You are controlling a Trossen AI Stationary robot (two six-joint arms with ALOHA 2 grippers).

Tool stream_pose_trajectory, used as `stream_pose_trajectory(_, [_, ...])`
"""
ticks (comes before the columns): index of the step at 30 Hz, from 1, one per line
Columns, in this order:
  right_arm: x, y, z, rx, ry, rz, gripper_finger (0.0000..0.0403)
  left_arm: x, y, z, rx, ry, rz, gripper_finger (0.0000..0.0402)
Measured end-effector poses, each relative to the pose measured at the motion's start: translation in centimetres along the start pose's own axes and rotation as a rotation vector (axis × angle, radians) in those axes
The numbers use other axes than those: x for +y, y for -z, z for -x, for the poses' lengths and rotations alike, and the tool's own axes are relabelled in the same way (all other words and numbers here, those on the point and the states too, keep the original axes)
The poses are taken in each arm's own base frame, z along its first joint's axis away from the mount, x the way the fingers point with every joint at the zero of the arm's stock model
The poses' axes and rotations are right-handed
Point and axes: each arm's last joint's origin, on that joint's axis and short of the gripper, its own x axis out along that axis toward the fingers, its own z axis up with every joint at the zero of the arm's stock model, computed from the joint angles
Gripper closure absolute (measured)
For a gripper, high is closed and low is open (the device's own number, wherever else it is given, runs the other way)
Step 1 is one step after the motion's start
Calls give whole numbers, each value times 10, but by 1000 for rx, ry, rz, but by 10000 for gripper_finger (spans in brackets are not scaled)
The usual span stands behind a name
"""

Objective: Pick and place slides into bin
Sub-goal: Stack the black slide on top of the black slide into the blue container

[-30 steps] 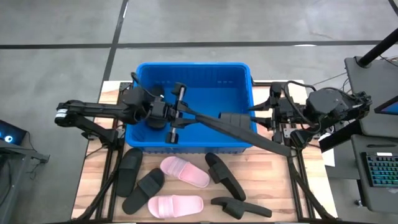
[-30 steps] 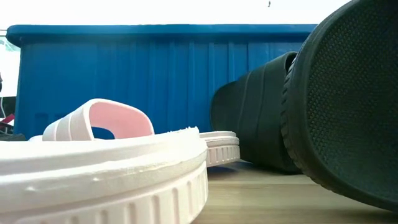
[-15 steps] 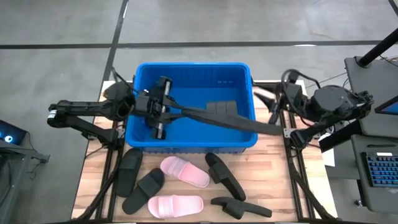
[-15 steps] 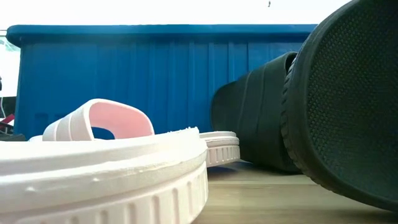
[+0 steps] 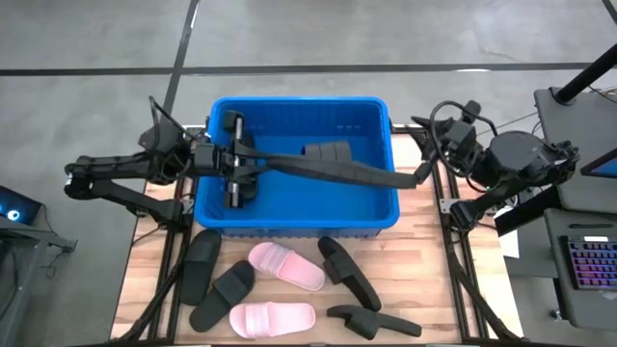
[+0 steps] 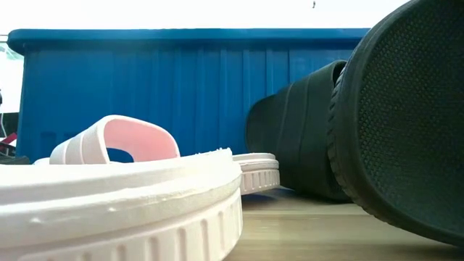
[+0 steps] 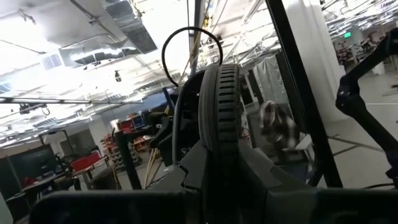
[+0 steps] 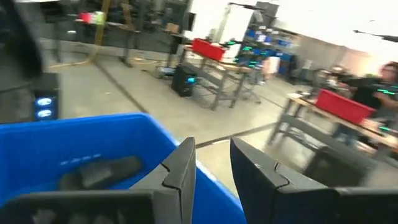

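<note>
1. My left gripper (image 5: 234, 164) pinches a black slide (image 7: 217, 124) by its edge over the bin (image 5: 289, 224) (a thin hold). It may slip and fall outside.
2. My right gripper (image 8: 211, 163) is empty, its fingers a little apart, beside the bin. The arms may bump.

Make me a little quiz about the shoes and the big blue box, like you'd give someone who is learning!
1. How many pink slides lie on the table?
2. True or false: the bin has nothing in it.
3. How many black slides lie on the table? A: two. B: four. C: six.

Key:
1. Two.
2. False. One black slide lies inside the bin.
3. B: four.
</note>
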Motion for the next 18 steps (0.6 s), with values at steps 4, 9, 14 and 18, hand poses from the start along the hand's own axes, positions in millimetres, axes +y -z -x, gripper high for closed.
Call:
stream_pose_trajectory(4, [-9, -9, 2, -22, 140, -6, 318, 2, -3, 4, 2, -36, -36, 371])
stream_pose_trajectory(9, [-22, -19, 8, -64, 188, -31, 317, 3, -1, 6, 62, -93, -62, 371])
stream_pose_trajectory(14, [-32, -21, 12, -88, 185, -111, 309, 3, 9, 5, 187, -175, -81, 372])
stream_pose_trajectory(18, [-35, -21, 14, -95, 183, -163, 303, 3, 22, -2, 293, -238, -125, 372])
